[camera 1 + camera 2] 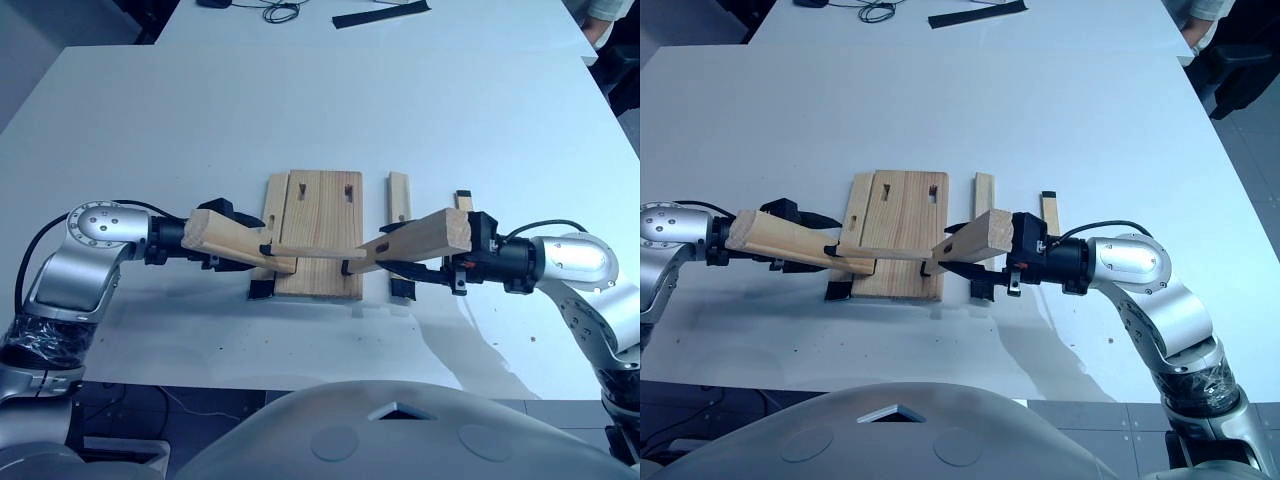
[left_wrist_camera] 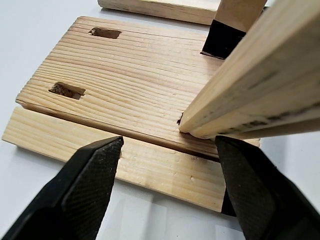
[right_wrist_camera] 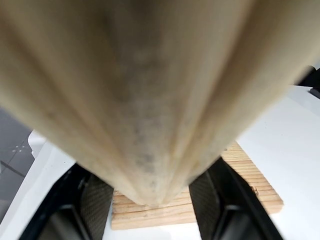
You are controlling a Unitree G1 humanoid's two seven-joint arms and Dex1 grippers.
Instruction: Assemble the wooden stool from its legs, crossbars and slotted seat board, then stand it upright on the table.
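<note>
White bench (image 1: 300, 120): right end effector (image 1: 395, 260) is clamping a leg (image 1: 430, 235), left end effector (image 2: 169, 142) grip unclear, crossbar (image 1: 315, 251) is hanging left-right over seat board (image 1: 320, 200).

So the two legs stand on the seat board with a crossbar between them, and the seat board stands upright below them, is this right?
Not quite. The seat board lies flat on the table, as the left eye view shows. The left leg and right leg do indeed stand on it, with the crossbar between them.
</note>
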